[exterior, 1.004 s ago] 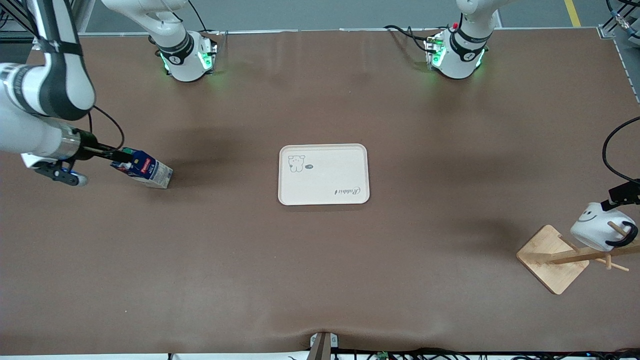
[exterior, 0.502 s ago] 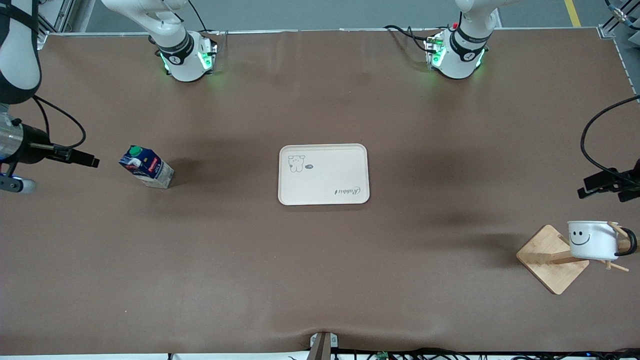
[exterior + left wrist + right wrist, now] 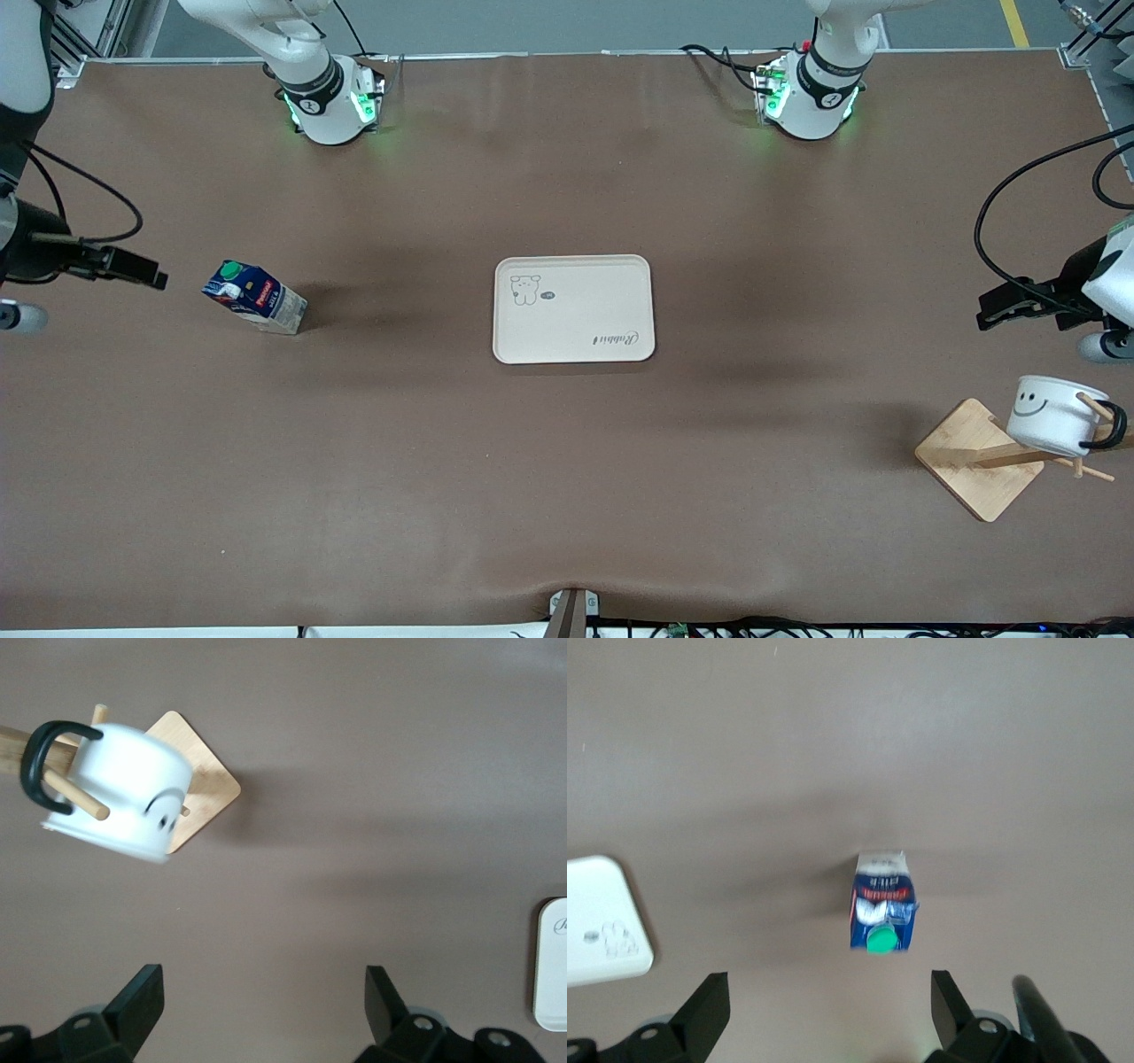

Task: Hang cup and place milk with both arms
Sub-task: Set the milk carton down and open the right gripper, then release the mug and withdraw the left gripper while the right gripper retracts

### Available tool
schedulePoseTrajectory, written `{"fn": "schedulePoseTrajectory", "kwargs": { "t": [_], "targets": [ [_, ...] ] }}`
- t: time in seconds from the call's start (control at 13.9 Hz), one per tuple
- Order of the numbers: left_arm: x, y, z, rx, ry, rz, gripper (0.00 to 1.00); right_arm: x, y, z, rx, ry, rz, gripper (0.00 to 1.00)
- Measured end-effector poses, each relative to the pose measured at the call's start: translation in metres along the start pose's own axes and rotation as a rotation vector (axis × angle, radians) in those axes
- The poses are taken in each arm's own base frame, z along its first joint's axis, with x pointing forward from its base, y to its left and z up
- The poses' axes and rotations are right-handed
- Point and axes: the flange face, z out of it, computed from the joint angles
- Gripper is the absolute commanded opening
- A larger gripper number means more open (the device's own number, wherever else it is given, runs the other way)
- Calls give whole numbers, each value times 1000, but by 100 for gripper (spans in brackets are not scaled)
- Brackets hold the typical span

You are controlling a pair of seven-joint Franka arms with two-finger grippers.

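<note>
Brown matting covers the whole bench [image 3: 567, 496], and we count one of each thing on it: one tray, one milk, one cup, one rack.

Writing first. The cream tray [image 3: 574, 309] sits about mid-bench and has "Rabbit" in script at one corner, upside down from the front camera, plus a little bear-like drawing at the corner diagonal to it. The milk [image 3: 256, 299] carries a red label, but we can't read the lettering on it. Its green cap [image 3: 231, 268] is on top. It stands on the bench toward the right arm's end, well apart from the tray and not on it.

The cup [image 3: 1052, 416] hangs by its black handle [image 3: 1114, 433] on a peg of the wooden rack [image 3: 983, 457], near the bench edge at the left arm's end. It's tipped over sideways with the smiley face showing.

Arms: the right gripper [image 3: 142, 270] points almost straight down at its end, up over the matting just beside the milk, fingers [image 3: 704, 1014] spread wide with nothing between them. The left gripper [image 3: 997, 312] does the same at its end, up over the bench near the rack, fingers [image 3: 133, 1005] wide apart and empty too. Both bases glow green along the edge farthest from the front camera.
</note>
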Motion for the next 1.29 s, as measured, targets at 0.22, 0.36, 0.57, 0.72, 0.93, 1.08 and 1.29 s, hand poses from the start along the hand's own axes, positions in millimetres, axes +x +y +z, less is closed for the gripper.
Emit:
{"fn": "schedulePoseTrajectory", "kwargs": {
  "t": [0.22, 0.36, 0.57, 0.72, 0.93, 1.08, 1.29],
  "targets": [
    [-2, 15, -2, 26, -9, 31, 100, -13, -8, -24, 6, 34, -17, 100],
    [-2, 23, -6, 26, 0, 44, 100, -15, -2, -49, 12, 89, -9, 100],
    [-1, 22, -14, 27, 16, 41, 100, -27, -5, -57, 13, 39, -18, 100],
    [-3, 21, -18, 28, 13, 38, 100, -32, -13, -70, 13, 55, -33, 100],
    [-13, 20, -28, 32, -18, 35, 100, -48, -11, -104, 20, 122, -36, 100],
    [-20, 21, -40, 35, -18, 37, 100, -56, -6, -108, 24, 152, -44, 100],
    [-38, 40, -58, 43, -35, 67, 100, -67, 8, -94, 25, 184, -119, 100]
  ]
}}
